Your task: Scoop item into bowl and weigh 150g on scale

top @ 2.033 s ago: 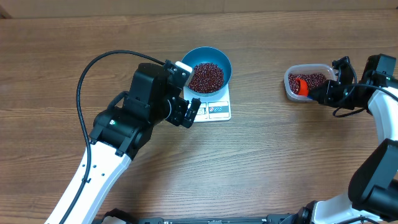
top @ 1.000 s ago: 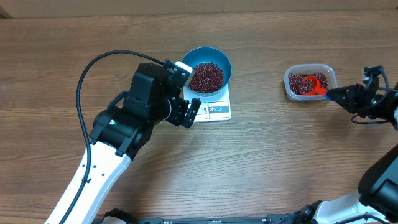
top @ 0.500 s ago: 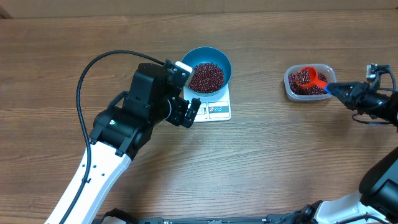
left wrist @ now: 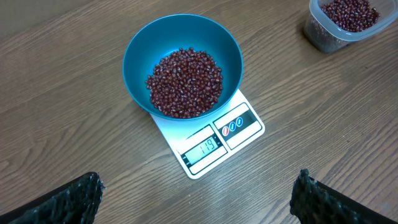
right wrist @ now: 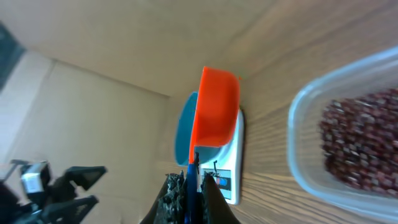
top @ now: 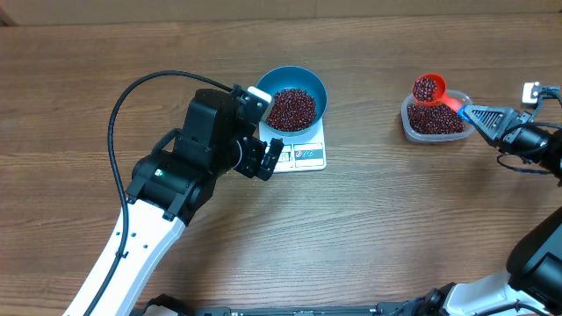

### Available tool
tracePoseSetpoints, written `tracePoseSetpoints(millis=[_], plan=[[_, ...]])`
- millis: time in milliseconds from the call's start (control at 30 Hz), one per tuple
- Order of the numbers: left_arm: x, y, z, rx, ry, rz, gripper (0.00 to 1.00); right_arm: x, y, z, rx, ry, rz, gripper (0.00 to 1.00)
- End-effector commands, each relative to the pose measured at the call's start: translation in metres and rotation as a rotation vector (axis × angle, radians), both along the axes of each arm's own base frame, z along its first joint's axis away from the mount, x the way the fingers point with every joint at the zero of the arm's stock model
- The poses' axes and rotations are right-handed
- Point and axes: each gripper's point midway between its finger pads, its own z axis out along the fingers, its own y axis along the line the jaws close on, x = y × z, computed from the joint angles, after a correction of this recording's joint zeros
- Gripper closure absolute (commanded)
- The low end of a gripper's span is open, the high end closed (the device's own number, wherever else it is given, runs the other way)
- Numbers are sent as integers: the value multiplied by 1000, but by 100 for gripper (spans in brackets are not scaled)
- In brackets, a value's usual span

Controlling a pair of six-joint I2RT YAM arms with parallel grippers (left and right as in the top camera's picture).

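Scoop [right wrist: 216, 106] of beans [top: 428, 89] is clamped in the right gripper [top: 481, 116], well right of the bowl [top: 320, 90]; the left gripper [top: 271, 160], nearer the bowl, is spread wide, empty.

There are two claws, the left claw [top: 270, 160] and the right claw [top: 476, 114]. Just in front of the left claw sit one blue bowl [left wrist: 137, 56] and, under it, one white scale [top: 307, 156]. The right claw pinches one orange scoop [right wrist: 217, 106]. Just ahead of that claw is one clear tub [top: 408, 123]. The beans [left wrist: 185, 84] are too many to count, but they lie in three lots: bowl, tub and scoop. One black cable [top: 118, 114] loops behind the left claw.
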Motion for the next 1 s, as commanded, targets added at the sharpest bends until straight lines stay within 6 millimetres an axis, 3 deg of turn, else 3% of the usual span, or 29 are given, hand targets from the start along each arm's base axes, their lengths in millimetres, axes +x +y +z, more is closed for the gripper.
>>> tracePoseSetpoints(millis=[0, 500, 800, 967], plan=[[0, 0, -4, 11, 6, -12, 0, 3, 21, 13, 56, -65, 70, 96], [0, 0, -4, 11, 6, -12, 0, 27, 128, 23, -9, -187, 354, 97], [0, 0, -4, 11, 6, -12, 0, 45, 183, 26, -115, -277, 428, 96], [0, 0, -4, 11, 6, -12, 0, 59, 207, 19, -243, -345, 412, 96]])
